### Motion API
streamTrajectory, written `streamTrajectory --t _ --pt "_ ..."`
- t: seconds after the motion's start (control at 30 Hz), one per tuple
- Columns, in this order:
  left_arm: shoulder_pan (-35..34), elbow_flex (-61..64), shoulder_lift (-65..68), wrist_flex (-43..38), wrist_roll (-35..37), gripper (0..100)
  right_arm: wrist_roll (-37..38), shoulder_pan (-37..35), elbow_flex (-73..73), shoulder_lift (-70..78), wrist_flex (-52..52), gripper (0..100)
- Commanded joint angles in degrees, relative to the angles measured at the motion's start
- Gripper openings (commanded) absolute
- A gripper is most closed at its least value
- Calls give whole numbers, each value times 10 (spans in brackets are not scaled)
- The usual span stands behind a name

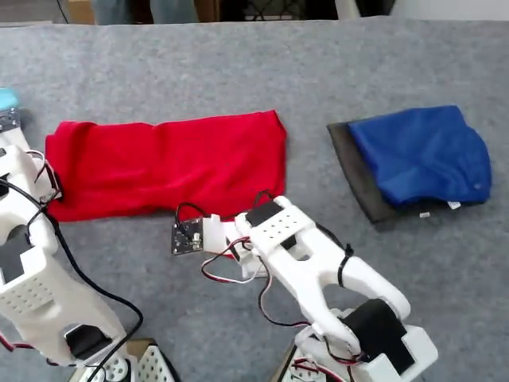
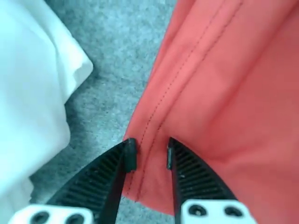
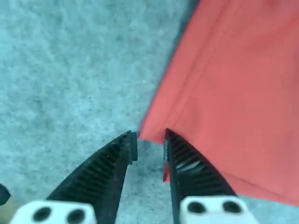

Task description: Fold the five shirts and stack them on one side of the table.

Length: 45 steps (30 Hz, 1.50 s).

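We judge the step in hand to be taking hold of the red shirt (image 1: 167,163) for its next fold. To do it well, both pairs of fingers should bite past the stitched hem rather than nip its very edge; both should catch every layer; and they should lift together, so the cloth stays taut and the edges land square.

The left arm's fingers (image 2: 110,172) stand narrowly parted, with the shirt's hemmed edge running between the tips; they look already closed on the cloth. The right arm's fingers (image 3: 110,168) are likewise narrow, with a corner of the shirt just at their tips and grey bench (image 1: 318,64) showing in the gap; we think this hold is the likelier to slip, being so near the corner.

The red shirt lies as a long flat band across the middle of the bench, smooth, with a soft crease or two; it looks thin and limp, apt to sag when raised. A blue shirt (image 1: 421,151) sits folded on a dark grey shirt (image 1: 358,179), well apart to one side; a white cloth (image 2: 28,93) lies near the red shirt's end.
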Motion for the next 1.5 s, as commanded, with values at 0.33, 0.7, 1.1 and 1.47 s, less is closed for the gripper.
streamTrajectory --t 0.33,0.7,1.1,1.47 --pt "7 1 -14 -10 0 141 5 7 -1 23 -8 131" --pt "7 1 -14 -11 0 141 14 6 -1 41 -9 222" --pt "7 2 -14 -11 0 141 14 11 -123 176 28 24" --pt "7 2 -18 -9 0 141 -18 67 -189 221 33 14"
